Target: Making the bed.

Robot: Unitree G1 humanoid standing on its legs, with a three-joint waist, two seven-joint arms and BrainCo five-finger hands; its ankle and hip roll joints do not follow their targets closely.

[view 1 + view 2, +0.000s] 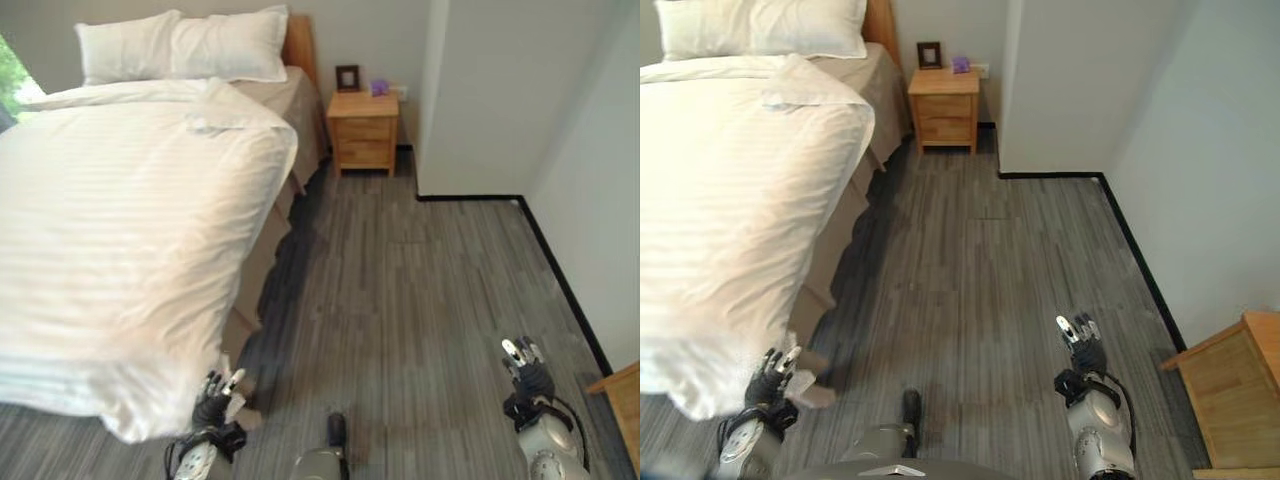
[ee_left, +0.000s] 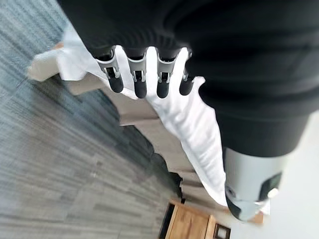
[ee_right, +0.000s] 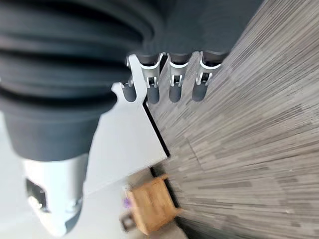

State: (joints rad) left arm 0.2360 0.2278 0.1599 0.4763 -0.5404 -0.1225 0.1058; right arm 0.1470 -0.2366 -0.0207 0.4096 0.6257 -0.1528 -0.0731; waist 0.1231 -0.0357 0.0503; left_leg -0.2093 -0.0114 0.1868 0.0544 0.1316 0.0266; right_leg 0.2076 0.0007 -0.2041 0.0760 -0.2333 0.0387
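Along the left side of the room stands the bed point(image 1: 262, 290), its white striped duvet point(image 1: 120, 230) spread over the mattress and hanging off the near corner toward the grey plank floor point(image 1: 400, 290). Two white pillows point(image 1: 185, 45) lean against the wooden headboard point(image 1: 298, 45) at the far end. A small fold of the duvet is turned back near the pillows. Beside the headboard sits a wooden nightstand point(image 1: 363, 130) with a dark picture frame point(image 1: 347, 77) and a small purple object point(image 1: 379, 87) on top. The left hand point(image 1: 215, 398) hangs just beside the duvet's drooping corner, fingers point(image 2: 139, 79) straight and holding nothing. The right hand point(image 1: 527, 372) is well apart from the bed, over bare floor, its fingers point(image 3: 174, 82) likewise relaxed and empty. Another wooden cabinet point(image 1: 1230, 390) stands by the right wall.
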